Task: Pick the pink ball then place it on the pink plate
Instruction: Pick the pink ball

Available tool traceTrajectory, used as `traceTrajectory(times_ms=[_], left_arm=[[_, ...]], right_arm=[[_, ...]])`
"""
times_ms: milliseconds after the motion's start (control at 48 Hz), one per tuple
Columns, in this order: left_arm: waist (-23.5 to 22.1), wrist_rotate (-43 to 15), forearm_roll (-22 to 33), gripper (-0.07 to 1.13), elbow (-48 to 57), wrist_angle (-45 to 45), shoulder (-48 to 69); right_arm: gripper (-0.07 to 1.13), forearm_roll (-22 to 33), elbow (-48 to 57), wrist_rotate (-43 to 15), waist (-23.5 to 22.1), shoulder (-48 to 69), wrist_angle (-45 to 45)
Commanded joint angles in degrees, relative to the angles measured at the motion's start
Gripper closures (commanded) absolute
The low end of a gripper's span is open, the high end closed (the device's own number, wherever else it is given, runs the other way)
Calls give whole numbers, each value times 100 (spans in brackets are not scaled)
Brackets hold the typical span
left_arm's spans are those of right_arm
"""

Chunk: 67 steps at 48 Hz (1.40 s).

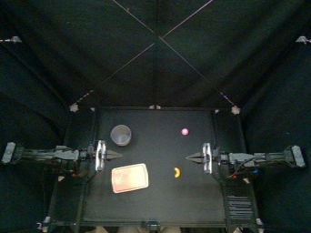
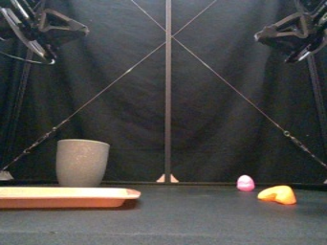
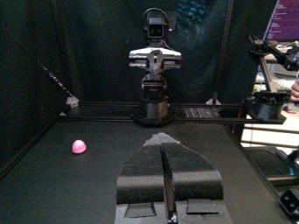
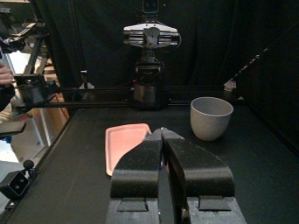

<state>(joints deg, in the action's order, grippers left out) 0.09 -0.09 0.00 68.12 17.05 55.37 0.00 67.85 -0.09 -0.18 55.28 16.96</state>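
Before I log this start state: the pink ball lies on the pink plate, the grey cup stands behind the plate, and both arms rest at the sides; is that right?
Not quite: the pink ball is off the pink plate, on the bare table right of the grey cup, as the top view shows. The rest holds.

The pink ball (image 1: 185, 131) lies well apart from the pink plate (image 1: 129, 177).

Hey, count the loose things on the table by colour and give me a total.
Pink: 2, the ball and the tray
Grey: 1, the tall cup
Orange: 1, a small toy
Total: 4
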Motion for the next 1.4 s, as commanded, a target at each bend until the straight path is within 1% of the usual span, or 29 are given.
traceTrajectory(times_ms=[21,208,271,333,396,458,625,667,729,833,1083,1396], left_arm=[[18,9,18,100,-18,79,-62],[26,18,18,100,9,97,-62],[18,18,26,100,26,105,-62],[26,18,18,100,44,105,-70],[26,18,18,100,53,105,-62],[26,18,18,100,62,105,-62],[18,9,18,100,79,105,-62],[26,9,18,100,97,105,-62],[26,0,18,100,105,105,-62],[44,0,18,100,123,105,-62],[79,0,18,100,123,105,-62],[167,0,18,100,149,105,-62]], right_arm=[[93,26,-97,26,-519,-167,9],[90,-53,-26,-44,-1960,-712,-18],[86,-44,-18,-44,-2399,-949,-18],[78,-44,-18,-44,-2786,-1195,-26],[63,9,-18,-44,-3155,-1503,-26],[48,26,-26,-44,-3375,-1775,-26],[2,-26,-158,-44,-3700,-2470,-26],[-3,-35,-193,-44,-3735,-2610,-26],[-3,-35,-255,-44,-3788,-2813,-26],[1,-35,-387,-44,-3938,-3164,-26],[1,132,-650,-26,-4403,-4131,-88],[1,299,-1125,-35,-4474,-5159,-501]])
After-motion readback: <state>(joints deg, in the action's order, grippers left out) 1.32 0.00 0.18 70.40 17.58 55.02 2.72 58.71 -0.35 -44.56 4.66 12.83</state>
